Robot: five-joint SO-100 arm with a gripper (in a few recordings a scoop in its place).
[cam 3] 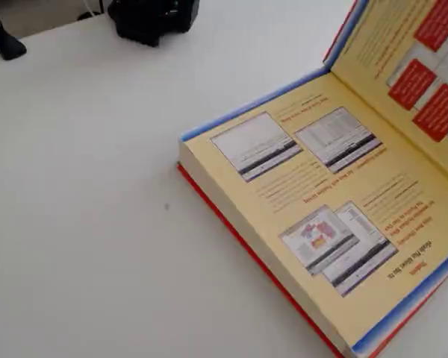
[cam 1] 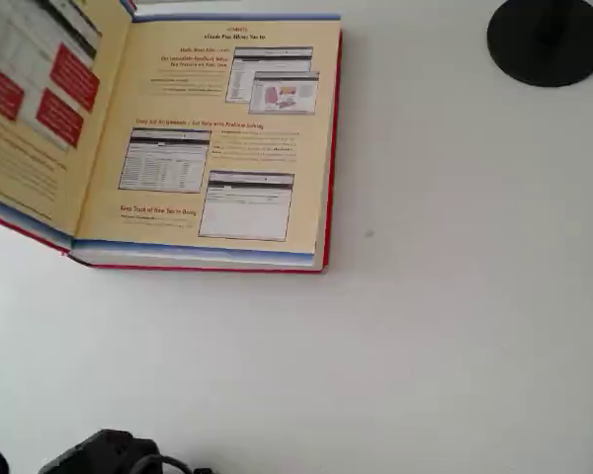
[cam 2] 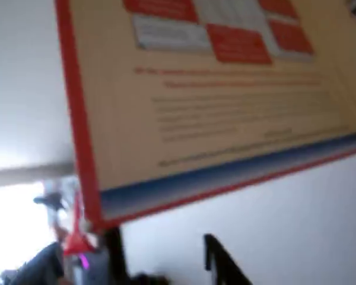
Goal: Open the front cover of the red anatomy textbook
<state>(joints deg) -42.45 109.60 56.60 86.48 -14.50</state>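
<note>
Looming above hand: front cover

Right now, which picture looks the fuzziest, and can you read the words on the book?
The wrist view is fuzziest: the front cover is smeared and its red lines unreadable. The overhead view is soft; only headings on the red anatomy textbook half show. The fixed view is sharpest, evenly lit, without glare.

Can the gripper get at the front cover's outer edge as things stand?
Probably yes. In the wrist view the gripper sits just below the front cover, whose red-edged corner hangs free above the white table with nothing between them. Whether the fingers touch it, I cannot tell.
</note>
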